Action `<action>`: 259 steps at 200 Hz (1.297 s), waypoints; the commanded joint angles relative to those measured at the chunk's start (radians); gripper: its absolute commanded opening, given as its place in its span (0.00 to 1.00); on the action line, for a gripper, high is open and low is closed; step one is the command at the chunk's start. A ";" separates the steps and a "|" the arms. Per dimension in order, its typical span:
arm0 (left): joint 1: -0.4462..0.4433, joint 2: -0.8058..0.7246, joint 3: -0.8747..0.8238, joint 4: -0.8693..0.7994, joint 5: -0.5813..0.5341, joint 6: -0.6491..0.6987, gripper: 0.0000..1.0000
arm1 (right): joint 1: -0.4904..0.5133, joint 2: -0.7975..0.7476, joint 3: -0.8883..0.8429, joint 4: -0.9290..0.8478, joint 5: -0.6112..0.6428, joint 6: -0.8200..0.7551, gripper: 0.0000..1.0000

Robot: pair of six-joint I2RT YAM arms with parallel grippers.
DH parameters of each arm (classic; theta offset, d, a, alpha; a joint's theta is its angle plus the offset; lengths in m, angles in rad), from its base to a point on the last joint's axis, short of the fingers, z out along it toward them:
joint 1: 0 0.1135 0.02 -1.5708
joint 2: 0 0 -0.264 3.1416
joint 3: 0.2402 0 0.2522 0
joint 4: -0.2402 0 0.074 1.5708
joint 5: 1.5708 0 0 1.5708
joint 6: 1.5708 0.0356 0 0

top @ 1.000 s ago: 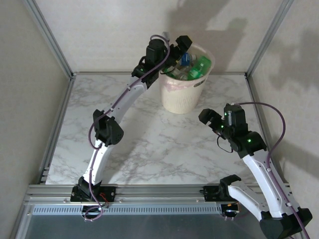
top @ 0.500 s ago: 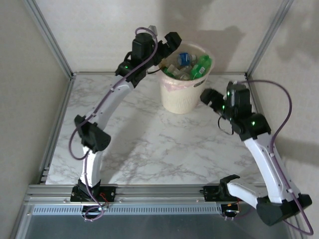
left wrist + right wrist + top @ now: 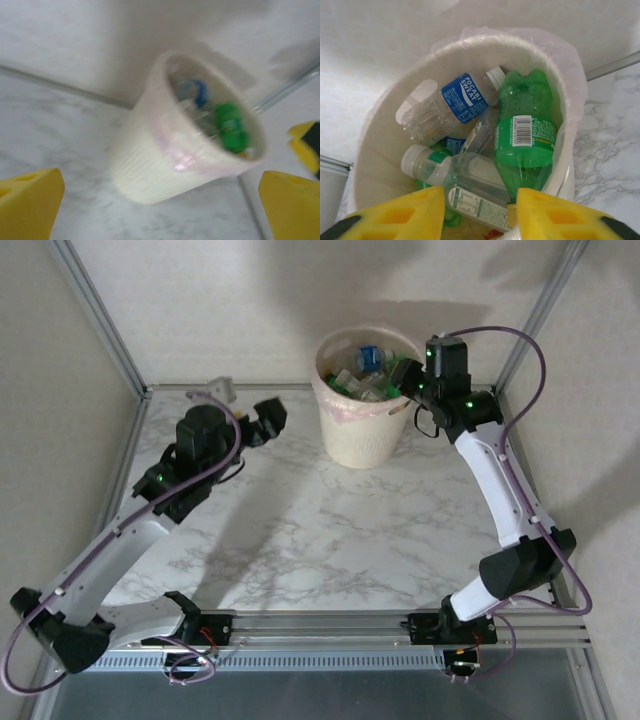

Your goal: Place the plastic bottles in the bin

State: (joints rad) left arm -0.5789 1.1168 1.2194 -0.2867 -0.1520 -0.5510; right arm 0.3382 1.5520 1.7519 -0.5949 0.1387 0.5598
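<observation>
Since a moment ago the left arm has pulled back from over the bin and moved across to the left side of the table (image 3: pixel 330 530). The right arm has swung up to the far right, next to the bin.

On the left, the left gripper (image 3: pixel 268 418) hangs above the table, well apart from the bin and pointing toward it. Its yellow fingers (image 3: pixel 30 200) are spread wide, with nothing held between them.

The bin (image 3: pixel 365 435) stands at the far middle of the table, close to the back wall. From the left wrist it looks blurry, with its ribbed side (image 3: pixel 145 165) facing the gripper. The plastic bottles (image 3: pixel 360 375) lie piled inside it. On top are a clear bottle with a blue label (image 3: pixel 462 100), a big green bottle (image 3: pixel 525 135) to its right, and a clear bottle with a white cap (image 3: pixel 445 172) nearer.

On the right, the right gripper (image 3: pixel 405 375) sits at the bin's right rim, just above the bottles. Its yellow fingers (image 3: pixel 415 210) stand apart over the pile and grip nothing. The green bottle is just beyond them.
</observation>
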 commanded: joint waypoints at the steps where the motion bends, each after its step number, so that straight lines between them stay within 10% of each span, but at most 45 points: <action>1: -0.007 -0.113 -0.157 -0.036 -0.200 0.052 1.00 | -0.005 -0.069 -0.040 0.108 0.045 -0.038 0.56; 25: -0.006 -0.247 -0.328 0.009 -0.438 0.121 1.00 | -0.005 -0.166 -0.206 0.147 0.164 -0.047 0.82; 76: 0.072 -0.358 -0.780 0.470 -0.799 0.402 1.00 | -0.007 -0.517 -0.795 0.360 0.318 -0.096 0.99; 91: 0.136 -0.380 -0.908 0.647 -0.778 0.401 1.00 | -0.006 -0.604 -1.027 0.471 0.410 -0.073 0.87; 153: 0.353 -0.139 -1.131 1.157 -0.624 0.385 1.00 | -0.034 -0.799 -1.642 1.075 0.754 -0.346 0.99; 207: 0.395 0.280 -1.066 1.624 -0.538 0.434 1.00 | -0.169 -0.510 -1.676 1.481 0.603 -0.435 0.99; 259: 0.460 0.387 -0.966 1.519 -0.232 0.462 1.00 | -0.283 -0.166 -1.647 1.947 0.310 -0.437 0.99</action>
State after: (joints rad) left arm -0.1616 1.4994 0.2474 1.1843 -0.5655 -0.1081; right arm 0.0921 1.3003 0.0875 1.0412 0.6014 0.1181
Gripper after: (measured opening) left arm 0.995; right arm 0.987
